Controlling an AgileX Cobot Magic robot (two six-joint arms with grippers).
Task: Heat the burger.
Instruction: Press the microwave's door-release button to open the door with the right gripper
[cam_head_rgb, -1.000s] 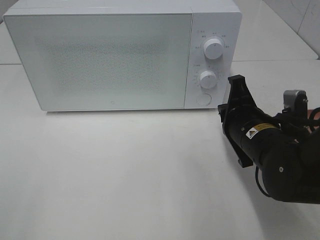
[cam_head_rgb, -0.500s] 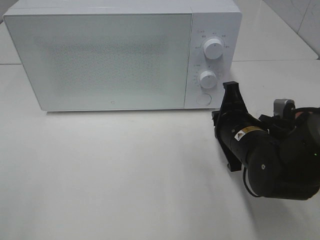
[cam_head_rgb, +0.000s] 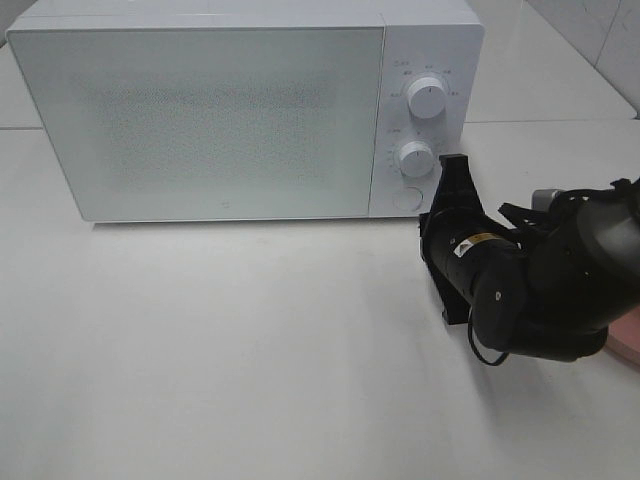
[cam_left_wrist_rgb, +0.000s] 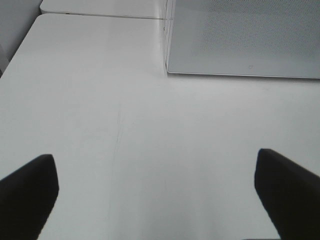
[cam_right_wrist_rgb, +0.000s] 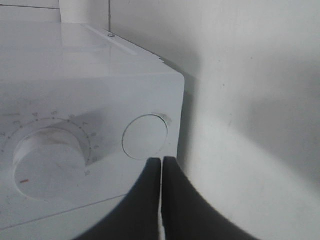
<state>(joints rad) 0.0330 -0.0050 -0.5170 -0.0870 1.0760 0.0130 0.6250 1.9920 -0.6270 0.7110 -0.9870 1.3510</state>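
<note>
White desk (cam_head_rgb: 250, 350) carries a shut microwave (cam_head_rgb: 200, 120); the burger is out of sight, and I cannot tell where. At the microwave's 4 o'clock the right hand (cam_right_wrist_rgb: 161, 162), fingers pressed together, sits just beside the button (cam_right_wrist_rgb: 145, 136). Over the desk the left hand (cam_left_wrist_rgb: 157, 175) hangs spread.
</note>
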